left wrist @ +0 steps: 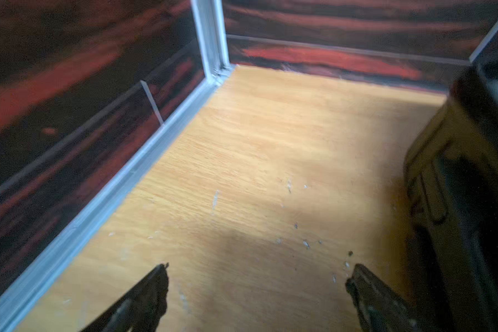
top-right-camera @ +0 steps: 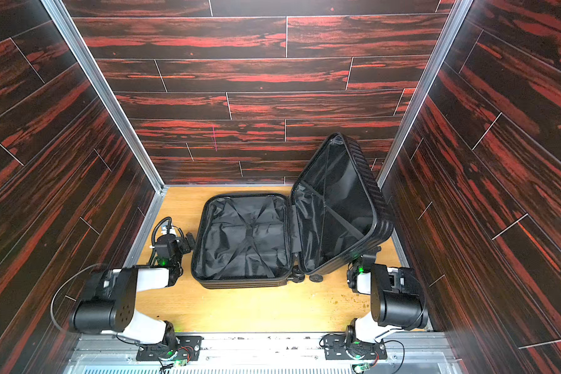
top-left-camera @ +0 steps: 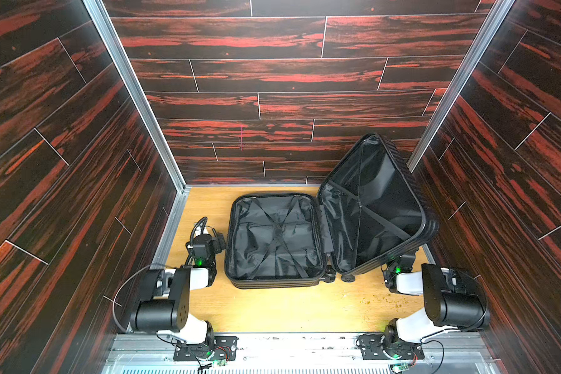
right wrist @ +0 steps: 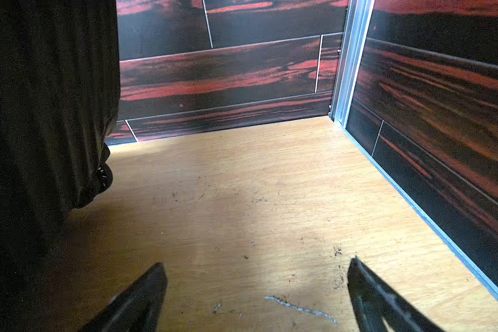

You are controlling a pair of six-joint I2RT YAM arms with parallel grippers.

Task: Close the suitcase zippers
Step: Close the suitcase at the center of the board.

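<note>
**1. Left gripper** (left wrist: 259, 268): two dark, matte, tapered fingers. The jaws are spread wide with nothing between them. It hangs over bare board just beside the suitcase's left side wall, not touching it.

**2. Right gripper** (right wrist: 256, 264): the same black wedge-shaped fingers, jaws likewise wide apart and empty. It is over scuffed board near the right wall, beside the raised lid's ribbed outer face. Both top views show it mostly hidden under the lid.

**3. Suitcase** (top-left-camera: 272, 281): small black hard shell with rounded corners and parallel ridges. It is splayed apart at the middle-to-back of the table.
- Base shell: flat on the table, mouth up.
- Lid (top-left-camera: 379, 194): hinged along the base's right edge, raised steeply and leaning away from the base.
- Lining: crinkled, faintly glossy black fabric in both halves.
- Crossed straps (top-left-camera: 276, 233): flat webbing in an X over the base.
- Moulded handle (left wrist: 431, 195): an elongated loop shape on the left side wall, blurred.
- Caster wheels (top-left-camera: 348, 278): small black discs at the near end.

**4. Zippers** (top-left-camera: 230, 236): thin black track following each shell's rim. The two halves are apart, and the pulls are too small to make out.

**5. Tabletop** (left wrist: 256, 143): pale wood grain, flecked and scratched.

**6. Walls** (top-left-camera: 272, 74): dark plank-pattern panels streaked red, joined by ribbed aluminium posts (top-left-camera: 133, 90).
</note>
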